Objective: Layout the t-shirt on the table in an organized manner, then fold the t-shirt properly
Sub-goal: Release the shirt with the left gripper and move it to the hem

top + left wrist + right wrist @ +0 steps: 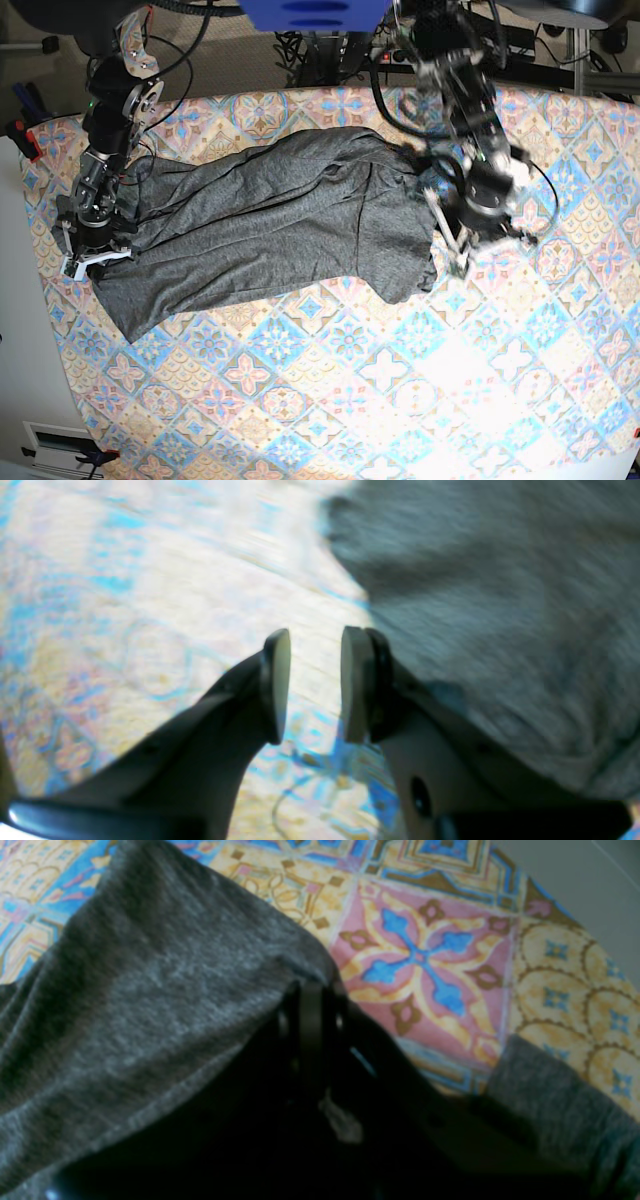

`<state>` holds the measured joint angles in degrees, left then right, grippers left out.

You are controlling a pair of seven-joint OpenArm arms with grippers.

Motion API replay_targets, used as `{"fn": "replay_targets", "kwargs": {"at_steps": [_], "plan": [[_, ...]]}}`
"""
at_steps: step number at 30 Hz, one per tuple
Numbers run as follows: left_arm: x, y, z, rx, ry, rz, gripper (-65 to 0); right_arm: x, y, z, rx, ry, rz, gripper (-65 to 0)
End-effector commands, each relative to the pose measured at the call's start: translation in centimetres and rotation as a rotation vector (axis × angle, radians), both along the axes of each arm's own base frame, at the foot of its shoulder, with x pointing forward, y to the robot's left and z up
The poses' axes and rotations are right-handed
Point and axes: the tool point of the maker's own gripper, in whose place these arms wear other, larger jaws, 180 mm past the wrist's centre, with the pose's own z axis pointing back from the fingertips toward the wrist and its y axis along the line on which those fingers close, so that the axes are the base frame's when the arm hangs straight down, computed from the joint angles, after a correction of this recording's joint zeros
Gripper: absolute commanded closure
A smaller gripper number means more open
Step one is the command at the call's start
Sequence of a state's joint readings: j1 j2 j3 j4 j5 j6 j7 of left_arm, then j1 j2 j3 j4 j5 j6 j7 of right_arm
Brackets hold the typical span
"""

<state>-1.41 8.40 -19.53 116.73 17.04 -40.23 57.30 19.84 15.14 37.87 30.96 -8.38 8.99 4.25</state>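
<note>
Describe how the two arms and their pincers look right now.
Both arms are black with silvery metal joints and black cables trailing along them. The left pincer has dark curved fingers tipped with flat, pale oval pads. The right pincer is black.
</note>
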Motion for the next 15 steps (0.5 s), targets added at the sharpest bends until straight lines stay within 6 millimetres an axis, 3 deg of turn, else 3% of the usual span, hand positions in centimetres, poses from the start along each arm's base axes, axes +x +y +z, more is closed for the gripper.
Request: {"fn": "replay_targets", "kwargs": {"at_steps": [1,5,9,15], "plan": [[2.0,-0.4,1.3,-0.017,-0.037,-0.009,-17.6,-1.1,-1.0,-1.1,-0.026,0.097,-0.008,0.0],[5.8,0.8,-1.5,0.024,0.12,-0.015,-17.6,-1.1,-1.0,-1.2,-0.088,0.135,0.035,0.0],[7.0,-0.4,-4.5,0.007,0.214,-0.054,-17.6,-1.1,-0.9,-1.2,-0.093,0.137,0.038,0.0],[6.8,-5.2,-8.7,0.014,0.292,-0.222,-17.6,-1.1,-1.0,-1.2,-0.095,0.134,0.037,0.0]]}}
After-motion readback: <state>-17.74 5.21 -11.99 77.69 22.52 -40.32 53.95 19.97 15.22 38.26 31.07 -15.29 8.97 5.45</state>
